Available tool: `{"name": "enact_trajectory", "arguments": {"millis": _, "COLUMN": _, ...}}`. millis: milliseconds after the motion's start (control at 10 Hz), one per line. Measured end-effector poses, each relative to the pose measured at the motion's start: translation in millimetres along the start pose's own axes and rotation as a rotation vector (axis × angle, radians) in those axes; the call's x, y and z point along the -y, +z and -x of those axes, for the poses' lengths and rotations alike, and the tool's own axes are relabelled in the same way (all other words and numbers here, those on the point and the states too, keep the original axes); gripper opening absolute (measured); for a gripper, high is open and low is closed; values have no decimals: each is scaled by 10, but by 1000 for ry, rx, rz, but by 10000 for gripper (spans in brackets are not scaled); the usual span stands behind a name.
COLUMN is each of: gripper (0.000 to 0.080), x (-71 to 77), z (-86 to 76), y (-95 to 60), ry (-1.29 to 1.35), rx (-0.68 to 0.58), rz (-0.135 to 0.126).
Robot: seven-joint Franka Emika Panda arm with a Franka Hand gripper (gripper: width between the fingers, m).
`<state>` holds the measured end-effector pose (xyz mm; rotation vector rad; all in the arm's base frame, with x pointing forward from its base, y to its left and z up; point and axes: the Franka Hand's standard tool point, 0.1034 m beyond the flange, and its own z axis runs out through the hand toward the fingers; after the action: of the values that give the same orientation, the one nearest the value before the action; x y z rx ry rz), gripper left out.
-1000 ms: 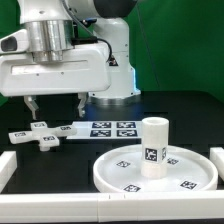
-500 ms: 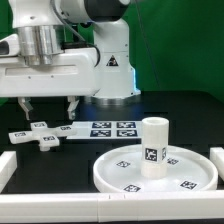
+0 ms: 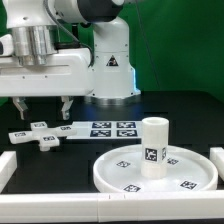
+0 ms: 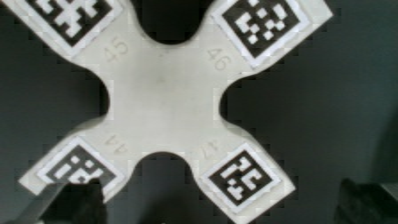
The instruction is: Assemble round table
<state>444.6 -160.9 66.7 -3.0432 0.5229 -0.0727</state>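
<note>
The cross-shaped foot (image 3: 40, 133) lies flat on the black table at the exterior view's left. It fills the wrist view (image 4: 178, 95), with a tag on each arm. My gripper (image 3: 45, 108) hangs open and empty just above it, one finger to each side. In the wrist view the gripper (image 4: 214, 205) shows only as dark fingertips (image 4: 71, 200) at the picture's edge. The round disc (image 3: 105, 172) lies at the front right. The short cylinder leg (image 3: 153, 147) stands upright on its centre.
The marker board (image 3: 112, 128) lies flat just to the right of the foot. White rails run along the front (image 3: 100, 206), the left (image 3: 5, 165) and the right (image 3: 218, 160) of the table. The robot's base (image 3: 112, 70) stands behind.
The arm has moved toward the exterior view's left, bringing the open gripper over the cross-shaped foot. The parts on the table have not moved.
</note>
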Motion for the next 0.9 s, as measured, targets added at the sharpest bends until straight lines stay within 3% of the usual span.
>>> {"name": "enact_trajectory", "arguments": {"millis": 300, "gripper": 649, "x": -97, "z": 72, "y": 119, "ry": -13, "rx": 7, "rz": 18}}
{"name": "enact_trajectory", "arguments": {"millis": 900, "gripper": 649, "x": -105, "z": 129, "y": 183, "ry": 5, "rx": 36, "rz": 13}}
